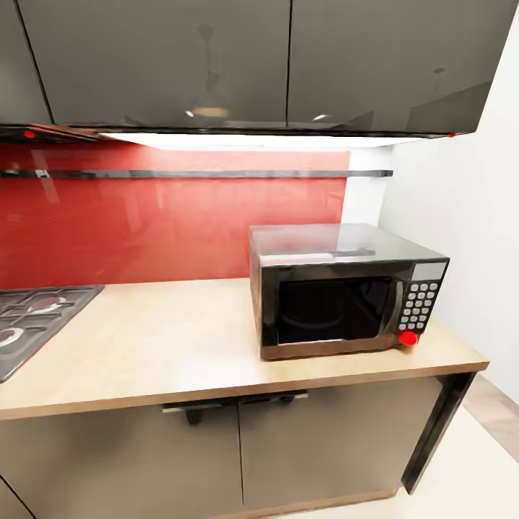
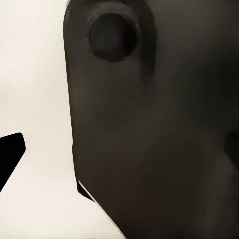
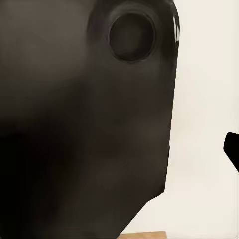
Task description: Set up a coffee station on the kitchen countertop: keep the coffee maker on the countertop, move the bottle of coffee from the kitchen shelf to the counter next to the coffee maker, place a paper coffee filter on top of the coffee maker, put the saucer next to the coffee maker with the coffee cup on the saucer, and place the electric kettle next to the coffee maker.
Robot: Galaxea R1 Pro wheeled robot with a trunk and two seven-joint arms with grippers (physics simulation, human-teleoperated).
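A light wooden kitchen countertop (image 1: 180, 346) runs across the head view, its front edge angling down toward the left and its right end stopping short of a white wall, with a strip of pale floor (image 1: 468, 468) open beyond that corner. A black microwave (image 1: 342, 292) with a keypad and a red knob (image 1: 409, 338) sits on the right part of the counter, its front near the counter's edge; the broad stretch of wood between it and the gas hob (image 1: 36, 321) at the left lies bare. The hob is cut off by the frame's left edge. Behind the counter rises a glossy red backsplash (image 1: 158, 223) crossed by a thin dark rail (image 1: 194, 174), under dark grey upper cabinets (image 1: 252, 61) lit from below by a strip light. Grey base cabinets (image 1: 216, 454) close off the space under the counter, a dark handle showing just beneath the edge. None of the coffee station's items can be made out on this stretch of counter. In the left wrist view a large dark rounded body (image 2: 159, 129) with a circular recess looms blurred against a pale ground, and a black shape cuts in at one edge; what these parts are is hard to tell. The right wrist view offers a similar dark mass (image 3: 84, 119). Whether either gripper is spread or closed cannot be told.
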